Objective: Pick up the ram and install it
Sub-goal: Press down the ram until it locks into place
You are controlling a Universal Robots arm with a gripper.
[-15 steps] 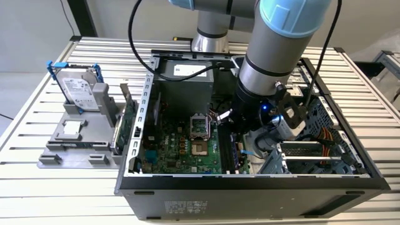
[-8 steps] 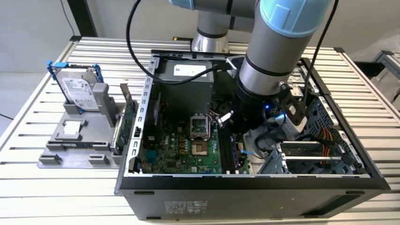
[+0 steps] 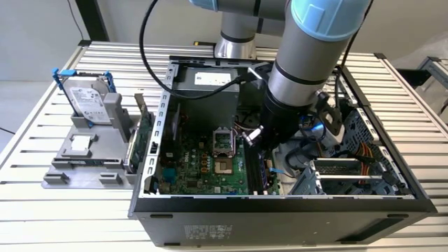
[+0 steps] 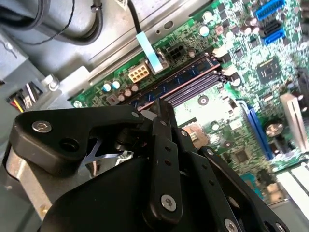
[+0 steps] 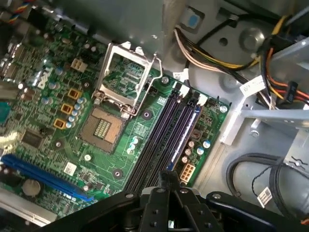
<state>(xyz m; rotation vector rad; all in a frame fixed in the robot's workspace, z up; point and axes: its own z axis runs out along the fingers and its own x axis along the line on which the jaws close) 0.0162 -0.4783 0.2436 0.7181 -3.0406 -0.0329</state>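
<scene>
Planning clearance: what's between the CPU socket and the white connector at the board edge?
In the first wrist view, the parallel black memory slots run between the CPU socket and the white connector, with a few small capacitors beside the connector.

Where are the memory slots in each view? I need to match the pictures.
Exterior view: slots on the exterior view's right of the socket.
First wrist view: slots between socket and white connector.
Second wrist view: slots beside white connector.
Shared landmark: the white connector, in both wrist views; the socket links the exterior view.
</scene>
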